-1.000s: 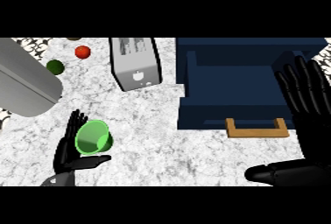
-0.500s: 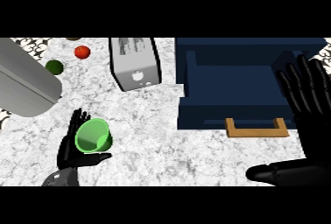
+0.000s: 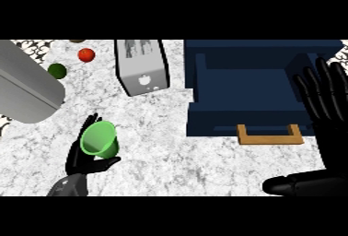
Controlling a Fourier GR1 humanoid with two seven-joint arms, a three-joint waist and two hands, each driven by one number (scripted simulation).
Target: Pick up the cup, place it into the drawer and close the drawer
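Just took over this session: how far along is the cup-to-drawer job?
Done: the left hand has reached the green cup, and the navy drawer stands open with its wooden handle toward the robot. In hand: closing the still straight fingers round the cup, left of the drawer. Left: move it into the drawer, release, then push the drawer shut. The right hand is open beside the drawer.
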